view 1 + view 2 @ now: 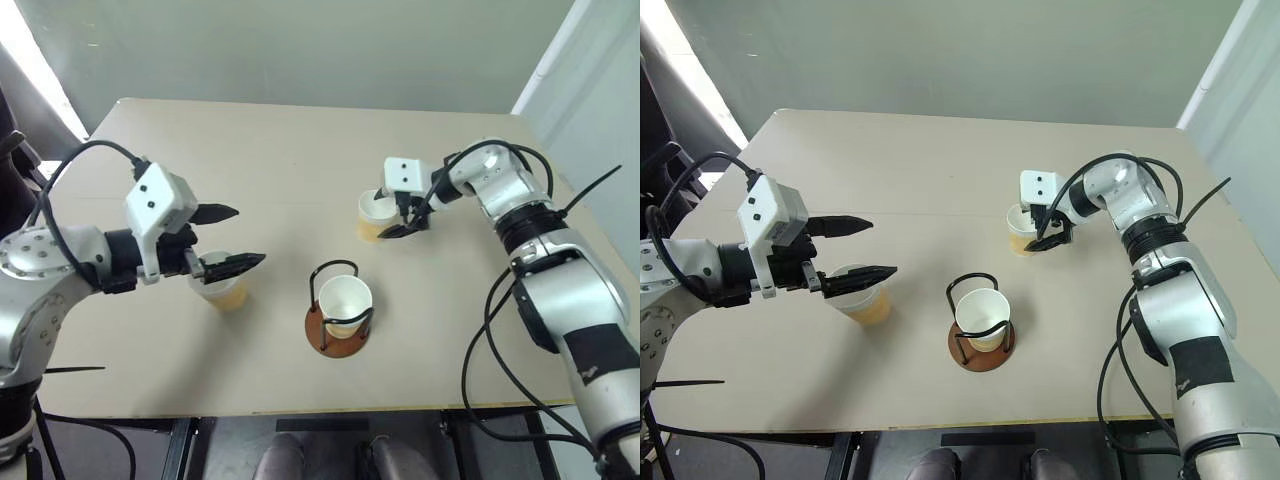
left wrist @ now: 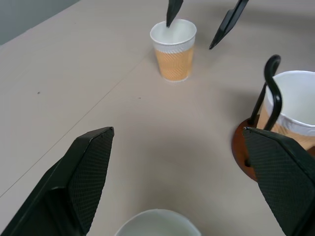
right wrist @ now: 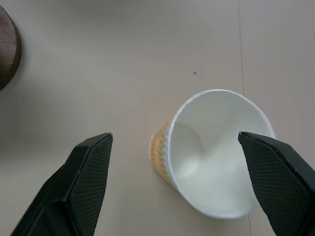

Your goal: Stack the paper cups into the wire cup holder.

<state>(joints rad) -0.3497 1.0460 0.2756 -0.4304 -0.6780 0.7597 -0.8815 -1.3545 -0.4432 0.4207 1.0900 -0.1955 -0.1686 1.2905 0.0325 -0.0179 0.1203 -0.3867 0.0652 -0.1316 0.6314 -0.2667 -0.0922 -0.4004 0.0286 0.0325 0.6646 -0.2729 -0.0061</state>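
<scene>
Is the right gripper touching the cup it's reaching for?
Cannot tell. The left wrist view shows one finger of the right gripper dipping inside the cup rim, the other outside, open; no view shows plain contact or gap.

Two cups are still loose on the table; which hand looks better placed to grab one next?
Probably the right hand: its open fingers already straddle the far cup, one dipping inside the rim. The left hand hangs open above the near cup, not yet around it.
</scene>
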